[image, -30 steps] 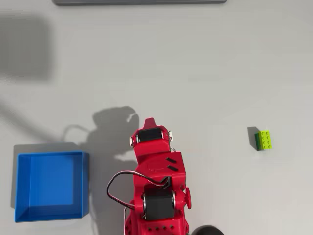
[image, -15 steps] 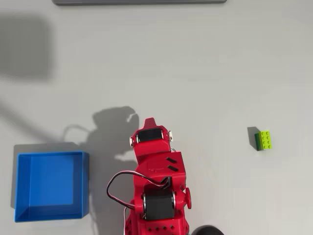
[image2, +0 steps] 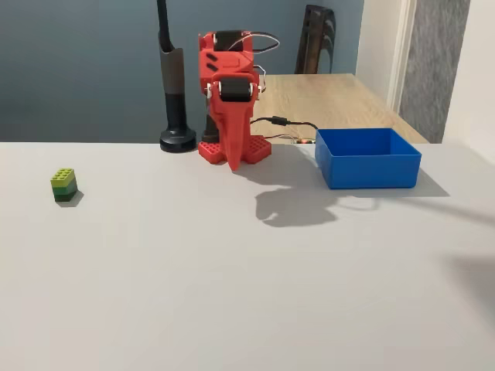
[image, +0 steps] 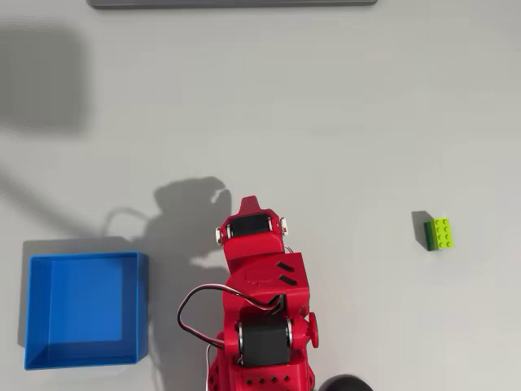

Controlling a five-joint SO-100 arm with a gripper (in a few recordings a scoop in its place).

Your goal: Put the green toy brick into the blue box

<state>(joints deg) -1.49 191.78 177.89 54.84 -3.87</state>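
Folded back over its red base, the gripper [image2: 233, 158] is seen pointing down at the table [image2: 232, 294] with its fingers drawn together to a single tip and nothing held between them; in the overhead view [image: 251, 201] only its closed tip shows.

No part of the task is judged to be done yet: the arm is parked, and the reach toward the brick has not been begun. For the next move, the arm would need to be swung out to the brick's side, the fingers spread, and the tip lowered over the small piece so that it is taken across its narrow faces.

Nearest the gripper, the blue box [image2: 368, 168] is set just beside the arm's base, to the right of the gripper in the fixed view and to its left in the overhead view [image: 140, 308]. It lies empty.

Well apart on the opposite side, the green toy brick [image2: 63, 185] rests on the bare table, studs up [image: 439, 233]. Nothing is seen lying between it and the gripper, so the path is judged to be free.

Behind the arm, a black stand [image2: 175, 93] is planted close to the base, and a wooden table [image2: 340, 97] is seen further back.
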